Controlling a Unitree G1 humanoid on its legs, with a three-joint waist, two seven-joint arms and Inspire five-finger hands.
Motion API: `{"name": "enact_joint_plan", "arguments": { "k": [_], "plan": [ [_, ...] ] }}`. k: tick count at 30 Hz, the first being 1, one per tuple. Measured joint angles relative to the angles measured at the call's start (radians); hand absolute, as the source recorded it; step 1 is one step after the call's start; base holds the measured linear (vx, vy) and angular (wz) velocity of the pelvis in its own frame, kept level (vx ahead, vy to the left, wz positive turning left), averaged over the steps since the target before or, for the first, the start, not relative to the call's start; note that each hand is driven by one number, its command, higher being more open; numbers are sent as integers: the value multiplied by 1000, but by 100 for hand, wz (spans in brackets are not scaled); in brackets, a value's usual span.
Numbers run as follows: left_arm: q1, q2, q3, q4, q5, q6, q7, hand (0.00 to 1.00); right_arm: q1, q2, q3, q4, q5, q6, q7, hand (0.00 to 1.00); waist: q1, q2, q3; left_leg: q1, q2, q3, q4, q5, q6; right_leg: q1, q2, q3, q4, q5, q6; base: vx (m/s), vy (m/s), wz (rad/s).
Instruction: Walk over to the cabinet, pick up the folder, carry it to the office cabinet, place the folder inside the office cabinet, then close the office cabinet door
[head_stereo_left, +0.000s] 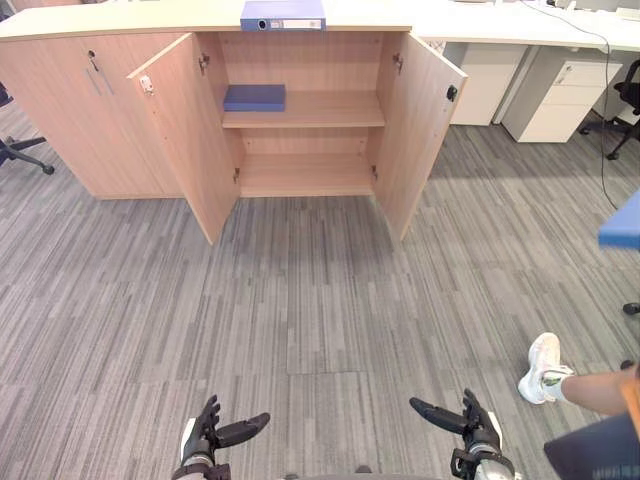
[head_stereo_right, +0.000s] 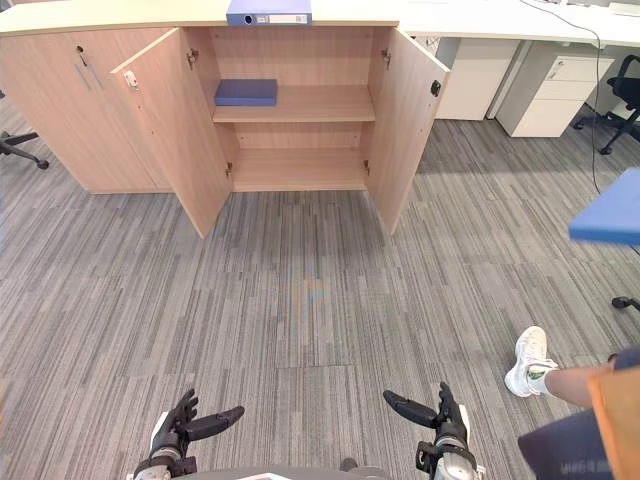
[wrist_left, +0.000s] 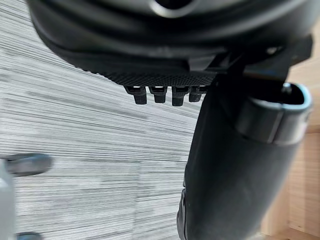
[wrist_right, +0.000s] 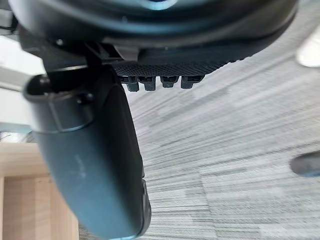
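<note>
1. My left hand (head_stereo_left: 210, 433) is at the bottom left of the frame, fingers loose, nothing in it.
2. My right hand (head_stereo_left: 470, 424) at the bottom right is the same: relaxed and empty, above the carpet (head_stereo_left: 300, 300).
3. The folder (head_stereo_left: 283, 14) lies flat on top of the cabinet (head_stereo_left: 60, 90), top centre, well apart from both hands.
4. Both doors (head_stereo_left: 190, 140) stand wide open, with a blue book (head_stereo_left: 254, 97) on the shelf (head_stereo_left: 320, 108).
5. Someone's shoe (head_stereo_left: 541, 368) is at lower right.

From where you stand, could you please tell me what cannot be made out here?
Folder on the cabinet: far side cut by the eye views' upper edge.
Blue item on the shelf: too small to identify.
Blue panel and person: cut off by the right edge.
</note>
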Motion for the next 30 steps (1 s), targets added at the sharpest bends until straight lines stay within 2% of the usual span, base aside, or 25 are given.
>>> {"name": "enact_joint_plan", "arguments": {
  "k": [7,13,17,20,21,23,24,25,27,28,30],
  "plan": [
    [7,-1,13,-22,1,0,-8,100,5,-1,0,0,-68,1,15,100,-4,6,30,17,-4,6,-7,-2,-3,21,-5,-6,-13,2,3,27,8,0],
    [27,-1,21,-44,0,0,-19,100,9,-19,0,-2,-77,1,21,100,-4,9,32,14,-7,5,-5,-2,-3,20,-8,-8,-13,2,3,-17,-8,-1],
    [34,-2,25,-47,0,0,-19,100,0,-36,0,-11,-76,2,20,100,-3,7,44,-22,-9,11,26,-6,-1,-6,-13,-8,-9,2,4,-48,-12,-1],
    [41,-6,37,-71,-4,2,-17,100,-24,-37,0,-11,-75,12,18,100,0,7,69,-70,-2,18,98,-45,5,-30,-12,-4,4,2,6,-54,2,-6],
    [49,-6,37,-88,-11,2,-16,100,-34,-37,0,-11,-73,16,18,100,4,10,71,-101,5,25,144,-75,5,-47,-10,0,16,-5,12,-20,23,-12],
    [59,-9,37,-122,-22,6,-11,100,-46,-38,-2,-11,-63,17,15,100,7,15,75,-146,11,30,218,-127,16,-86,-12,-1,80,-53,34,21,43,-3],
    [64,-10,36,-152,-22,8,-11,100,-50,-38,-5,-11,-62,17,13,100,7,13,82,-162,9,30,266,-164,28,-114,-20,-8,155,-100,51,78,77,15],
    [67,-9,37,-182,-22,8,-10,100,-50,-37,-5,-12,-51,17,11,100,5,10,94,-163,1,22,293,-195,39,-141,-35,-19,261,-139,69,88,88,15],
    [62,-7,35,-203,-23,8,-3,100,-57,-34,0,-16,-34,19,9,100,5,17,108,-140,-5,10,302,-218,56,-257,-51,-62,527,-147,86,136,108,16],
    [54,7,34,-209,-23,8,1,100,-52,-29,14,-23,-32,19,10,100,-1,18,123,-106,-9,-7,301,-229,75,-319,-52,-81,668,-167,78,226,114,21],
    [43,21,32,-208,-27,8,7,100,-36,-27,21,-40,-25,19,15,100,0,24,130,-59,-10,-21,277,-240,70,-365,-52,-118,670,-205,47,294,74,23]
  ]
}}
